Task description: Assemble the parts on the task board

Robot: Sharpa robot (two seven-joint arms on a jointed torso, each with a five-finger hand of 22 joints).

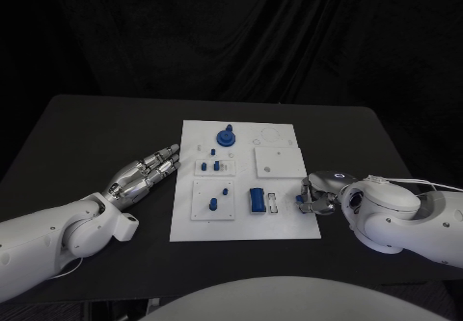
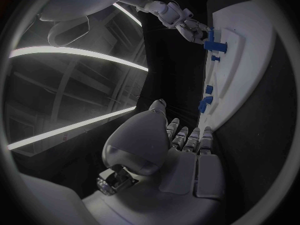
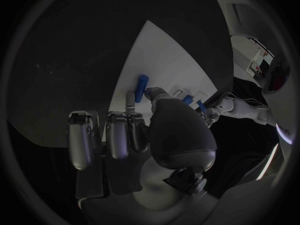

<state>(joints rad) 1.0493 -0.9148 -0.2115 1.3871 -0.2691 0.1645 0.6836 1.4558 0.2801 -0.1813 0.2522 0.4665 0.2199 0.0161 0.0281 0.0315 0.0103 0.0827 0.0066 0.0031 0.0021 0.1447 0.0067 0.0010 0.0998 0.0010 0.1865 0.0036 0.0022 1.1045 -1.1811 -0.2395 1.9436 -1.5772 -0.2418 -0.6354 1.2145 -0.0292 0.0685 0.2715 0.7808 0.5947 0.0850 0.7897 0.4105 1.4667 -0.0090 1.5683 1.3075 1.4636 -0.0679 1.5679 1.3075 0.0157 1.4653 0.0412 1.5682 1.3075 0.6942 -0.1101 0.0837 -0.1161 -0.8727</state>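
Note:
The white task board (image 1: 241, 224) lies in the middle of the black table. On it a blue gear with a peg (image 1: 226, 137) stands at the far end, and a blue cylinder (image 1: 257, 199) lies near the front right. Small blue pegs (image 1: 212, 164) stand in the left plates. My right hand (image 1: 318, 194) is at the board's right edge, fingers curled, pinching a small blue peg (image 1: 300, 198) (image 3: 142, 87) between thumb and finger. My left hand (image 1: 144, 175) is held above the table just left of the board, fingers stretched out, holding nothing.
A square white plate (image 1: 278, 162) sits on the board's right half, with a ring outline (image 1: 271, 136) beyond it. Two white plates (image 1: 214, 200) with holes are on the left half. Bare black table surrounds the board.

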